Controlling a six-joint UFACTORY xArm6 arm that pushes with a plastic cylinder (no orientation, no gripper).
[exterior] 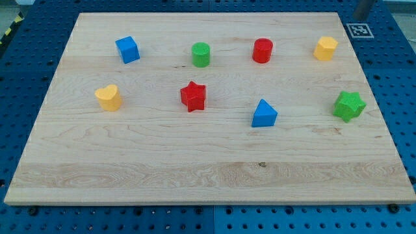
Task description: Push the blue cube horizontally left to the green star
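Blue cube sits far left of green star; no readable writing; tool state indiscernible.

You see only a stub of the dark rod, cut off by the view's top edge; my tip cannot be made out there.

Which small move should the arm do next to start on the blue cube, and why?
Probably bring my tip down beside the blue cube. The tip is at the view's top right corner, off the board, far from every block. The green star lies far right and lower, so which side to push from needs checking.
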